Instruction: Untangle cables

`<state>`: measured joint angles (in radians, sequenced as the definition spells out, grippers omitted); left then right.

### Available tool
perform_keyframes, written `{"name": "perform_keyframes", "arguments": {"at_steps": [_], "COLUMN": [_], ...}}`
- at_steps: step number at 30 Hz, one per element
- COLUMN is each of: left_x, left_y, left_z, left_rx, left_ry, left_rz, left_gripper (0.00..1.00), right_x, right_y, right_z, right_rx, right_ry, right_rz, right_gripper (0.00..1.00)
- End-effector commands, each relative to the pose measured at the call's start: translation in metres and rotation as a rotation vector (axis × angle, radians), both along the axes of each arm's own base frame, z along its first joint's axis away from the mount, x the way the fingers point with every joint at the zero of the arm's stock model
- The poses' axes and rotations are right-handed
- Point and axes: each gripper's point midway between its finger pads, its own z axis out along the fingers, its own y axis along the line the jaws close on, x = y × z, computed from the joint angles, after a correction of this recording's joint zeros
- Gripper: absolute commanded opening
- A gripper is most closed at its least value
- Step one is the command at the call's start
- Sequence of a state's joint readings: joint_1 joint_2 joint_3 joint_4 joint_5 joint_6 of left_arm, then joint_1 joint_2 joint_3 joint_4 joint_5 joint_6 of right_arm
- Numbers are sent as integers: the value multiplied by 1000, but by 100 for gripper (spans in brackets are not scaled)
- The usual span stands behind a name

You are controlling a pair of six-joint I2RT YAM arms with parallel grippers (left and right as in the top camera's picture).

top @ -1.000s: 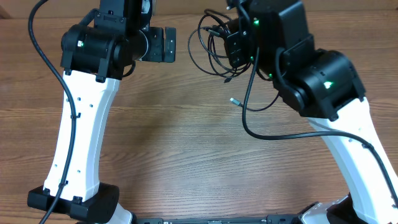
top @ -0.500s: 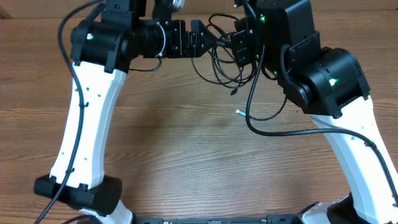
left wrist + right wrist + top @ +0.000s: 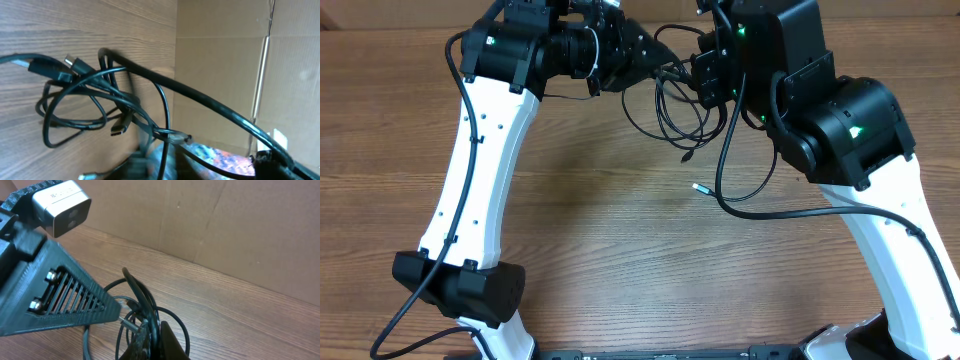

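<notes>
The cables (image 3: 672, 108) are a tangle of thin black loops hanging over the wooden table at the back, between my two grippers. My right gripper (image 3: 700, 72) is shut on the top of the bundle; in the right wrist view a strand (image 3: 145, 305) runs between its dark fingers (image 3: 170, 342). My left gripper (image 3: 662, 68) reaches in from the left, its fingers brought together to a point on the cables. Its grilled finger (image 3: 75, 300) touches the loops. The left wrist view shows loops and plug tips (image 3: 120, 131) close up, its own jaws blurred. One silvery plug tip (image 3: 698, 187) sits lower down.
A cardboard wall (image 3: 225, 220) stands just behind the table's far edge. Thicker black wiring (image 3: 750, 212) of the right arm loops down over the table. Both white arms (image 3: 470, 190) flank the bare wood in the middle.
My left arm has swung right to the bundle, and its jaws, wide apart before, have come together on the cables. The right gripper has kept its hold; the low plug tip has shifted slightly.
</notes>
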<state>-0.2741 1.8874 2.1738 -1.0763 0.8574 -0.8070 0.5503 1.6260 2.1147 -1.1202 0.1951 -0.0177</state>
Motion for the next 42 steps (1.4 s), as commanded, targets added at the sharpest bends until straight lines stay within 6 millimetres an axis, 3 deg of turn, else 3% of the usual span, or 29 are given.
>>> {"name": "perform_keyframes", "arguments": {"at_steps": [1, 5, 8, 16, 20, 27, 38, 42], "left_x": [3, 2, -1, -5, -9, -10, -24, -32], "left_y": [-2, -1, 16, 117, 151, 173, 216, 233], "left_z": [-1, -3, -13, -37, -37, -27, -7, 4], "left_rx": [-27, 25, 65, 201, 216, 226, 255, 267], "left_ry": [30, -136, -131, -53, -41, -77, -127, -149], "left_rz": [-7, -99, -111, 0, 50, 100, 205, 260], "left_gripper": [4, 4, 4, 4, 4, 4, 4, 4], "right_x": [-3, -4, 1, 23, 25, 25, 4, 1], "right_y": [-6, -9, -28, -150, -185, -218, -330, -343], "right_z": [19, 21, 25, 13, 11, 11, 13, 12], "right_rx": [30, 63, 73, 57, 65, 29, -11, 59], "right_ry": [-44, -39, -45, 8, 19, 11, -2, 1], "right_rz": [-21, -44, -95, -402, -470, -543, -828, -808], "right_gripper": [4, 4, 4, 4, 4, 4, 4, 4]}}
